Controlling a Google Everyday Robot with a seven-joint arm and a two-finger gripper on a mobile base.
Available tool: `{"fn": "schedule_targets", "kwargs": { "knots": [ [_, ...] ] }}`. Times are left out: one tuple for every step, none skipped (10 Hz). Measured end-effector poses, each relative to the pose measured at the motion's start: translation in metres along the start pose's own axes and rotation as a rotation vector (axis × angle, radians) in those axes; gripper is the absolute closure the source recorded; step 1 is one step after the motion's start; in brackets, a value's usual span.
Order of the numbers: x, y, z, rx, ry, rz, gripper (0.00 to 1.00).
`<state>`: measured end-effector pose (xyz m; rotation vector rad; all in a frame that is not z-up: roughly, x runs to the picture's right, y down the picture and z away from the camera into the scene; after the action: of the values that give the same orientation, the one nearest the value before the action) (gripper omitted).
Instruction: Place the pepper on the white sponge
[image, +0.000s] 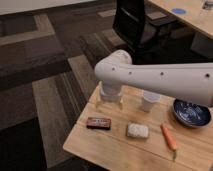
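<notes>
The pepper is orange-red and tapered, with a green stem pointing to the table's front edge; it lies at the right of the wooden table. The white sponge, a whitish rounded pad, lies flat just left of the pepper, apart from it. My gripper hangs from the white arm over the table's back left part, its two fingers pointing down and apart, empty. It is left of and behind the sponge, above the bar.
A dark brown-red bar lies left of the sponge. A white cup stands behind the sponge. A dark blue bowl sits at the right. A black office chair and another desk stand beyond.
</notes>
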<state>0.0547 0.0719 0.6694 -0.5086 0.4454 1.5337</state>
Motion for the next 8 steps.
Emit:
{"fn": "schedule_targets", "kwargs": {
  "knots": [
    [0.002, -0.031, -0.005, 0.005, 0.016, -0.034, 0.35],
    [0.004, -0.048, -0.007, 0.012, 0.027, -0.036, 0.35],
    [0.006, -0.06, -0.008, 0.017, 0.041, -0.043, 0.35],
    [0.006, -0.06, -0.008, 0.015, 0.041, -0.046, 0.35],
    [0.006, -0.06, -0.008, 0.015, 0.04, -0.048, 0.35],
    [0.006, -0.06, -0.008, 0.015, 0.041, -0.048, 0.35],
    [0.006, -0.06, -0.008, 0.016, 0.04, -0.048, 0.35],
    [0.006, -0.062, -0.009, 0.017, 0.041, -0.045, 0.35]
  ]
}}
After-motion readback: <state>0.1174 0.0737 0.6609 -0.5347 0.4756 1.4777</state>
